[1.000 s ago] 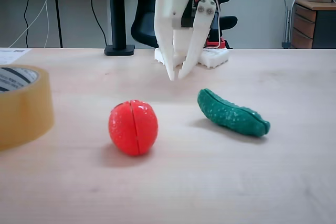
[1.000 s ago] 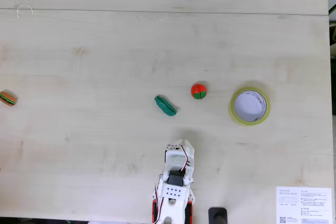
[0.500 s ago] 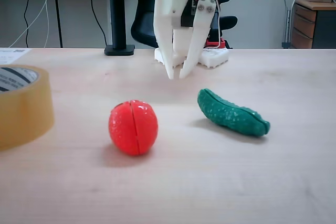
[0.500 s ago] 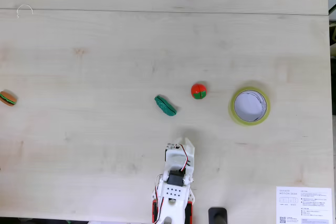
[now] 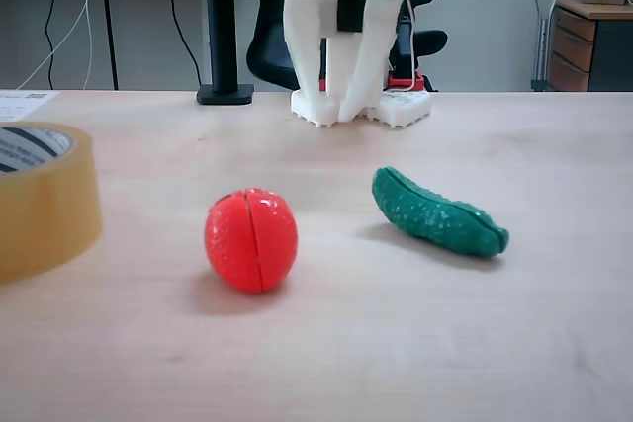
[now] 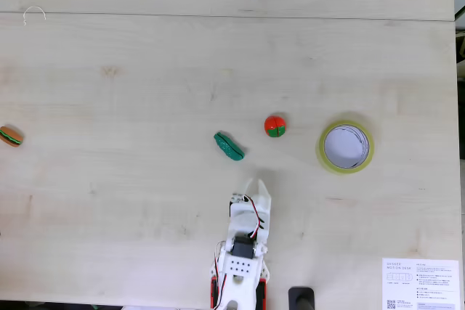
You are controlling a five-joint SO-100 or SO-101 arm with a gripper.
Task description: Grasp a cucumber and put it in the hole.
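Jaws nearly together and holding nothing, the white gripper (image 5: 334, 118) hangs above the wooden table (image 6: 145, 78), near the arm's base. Largest is the packing tape roll (image 6: 346, 147), its hole (image 6: 346, 145) facing up. Beside it sit the red strawberry (image 5: 251, 239) and the cucumber (image 5: 438, 214), lying flat, well apart from the roll.

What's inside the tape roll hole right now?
Nothing: in a fixed view from above, the hole of the tape roll shows bare pale surface. The cucumber lies on the table, apart from it.
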